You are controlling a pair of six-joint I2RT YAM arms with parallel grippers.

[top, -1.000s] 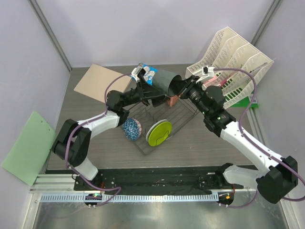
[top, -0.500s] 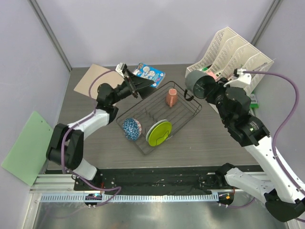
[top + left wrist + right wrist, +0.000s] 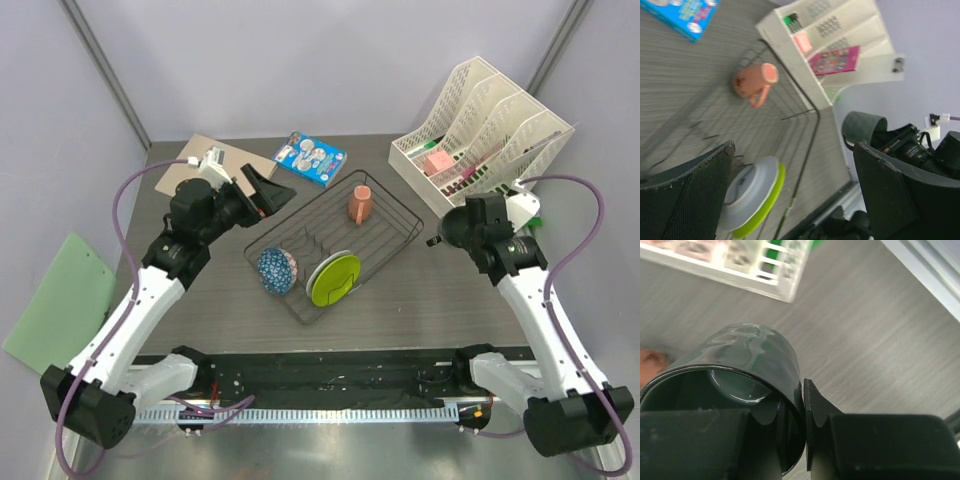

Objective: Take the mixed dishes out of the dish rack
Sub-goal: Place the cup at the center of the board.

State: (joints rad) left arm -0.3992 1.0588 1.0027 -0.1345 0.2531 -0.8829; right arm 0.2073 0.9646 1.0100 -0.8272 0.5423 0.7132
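Right gripper (image 3: pixel 802 405) has the grey mug (image 3: pixel 747 357) by the rim only, sketchy hold

One finger inside the wall, one outside, mug held over the bench (image 3: pixel 430 300) near its right edge, just off the dish rack (image 3: pixel 362 277). I reckon a fast swing could pivot it out of that thin pinch, or clip the file organiser (image 3: pixel 490 120). Left gripper (image 3: pixel 794 147) is wide and empty. Pink cup (image 3: pixel 360 205), blue bowl (image 3: pixel 275 270) and both plates (image 3: pixel 335 278) sit in the rack.

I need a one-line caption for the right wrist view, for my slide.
Right gripper pinching the grey mug by its rim, grey table and white file organiser behind.
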